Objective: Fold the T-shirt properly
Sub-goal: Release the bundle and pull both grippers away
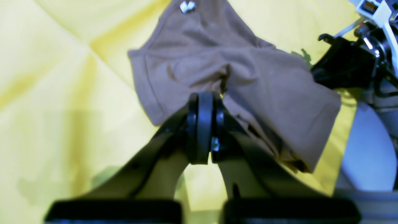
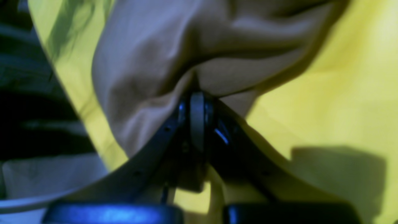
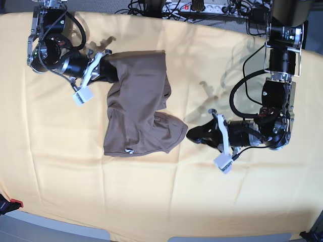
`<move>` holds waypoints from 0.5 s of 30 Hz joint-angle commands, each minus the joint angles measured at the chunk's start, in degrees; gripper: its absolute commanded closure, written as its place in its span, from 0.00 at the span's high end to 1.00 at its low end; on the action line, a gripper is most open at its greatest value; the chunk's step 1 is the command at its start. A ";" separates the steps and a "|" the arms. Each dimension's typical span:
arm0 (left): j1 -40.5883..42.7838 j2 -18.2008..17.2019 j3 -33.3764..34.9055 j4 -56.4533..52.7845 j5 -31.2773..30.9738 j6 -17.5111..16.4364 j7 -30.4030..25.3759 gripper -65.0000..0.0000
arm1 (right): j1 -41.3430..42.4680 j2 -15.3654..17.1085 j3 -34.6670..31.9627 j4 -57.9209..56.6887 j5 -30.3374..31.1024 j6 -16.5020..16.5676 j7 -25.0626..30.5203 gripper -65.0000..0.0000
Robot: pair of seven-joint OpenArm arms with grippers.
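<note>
T-shirt (image 3: 137, 103): We see a plain taupe-brown short-sleeved garment hanging crumpled from the right gripper over the yellow cloth (image 3: 161, 201), towards the far left of the base view. It is bunched, with folds running along its length.
T-shirt tag: We see a small white tag (image 3: 129, 150) at the near edge of the fabric in the base view; in the left wrist view it shows at the top of the frame.
Left gripper (image 1: 205, 102): In the left wrist view, the jaws are pressed together with no T-shirt fabric between their tips. In the base view this gripper sits at the lower right corner of the garment, touching its edge.
Right gripper (image 2: 197, 99): In the right wrist view, the jaws are closed tight on a gathered fold of the T-shirt, and the fabric bulges out on both sides of the tips. In the base view this gripper meets the far left corner of the garment.
Arm spacing: We see the two grippers well apart, at opposite ends of the T-shirt.
Yellow cloth: It covers the worktop under the garment and both arms, and shows soft creases.
Cables (image 3: 202, 9): We see a tangle of cables and a power strip beyond the far edge of the cloth.
</note>
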 commanded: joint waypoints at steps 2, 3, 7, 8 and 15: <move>0.09 -1.81 -0.61 0.81 -0.20 -1.81 -0.61 0.00 | 0.37 0.35 -1.92 1.03 5.90 0.30 -4.33 0.00; 0.63 -2.19 -0.61 0.81 0.31 -1.81 -0.61 0.00 | -0.02 0.37 -2.56 1.03 8.41 0.30 -6.38 0.00; 1.07 -2.34 -0.61 0.81 3.21 -1.81 -0.61 0.00 | -1.49 0.52 -2.25 1.22 12.98 0.30 -7.63 0.00; 1.07 -2.45 -0.61 0.81 3.19 -1.81 -0.61 0.00 | -1.46 0.52 -2.14 1.25 12.48 0.30 -7.63 0.00; 1.07 -3.10 -0.61 0.81 -0.24 -1.81 -0.42 0.00 | -0.31 0.68 2.08 1.25 9.64 0.30 -6.93 0.00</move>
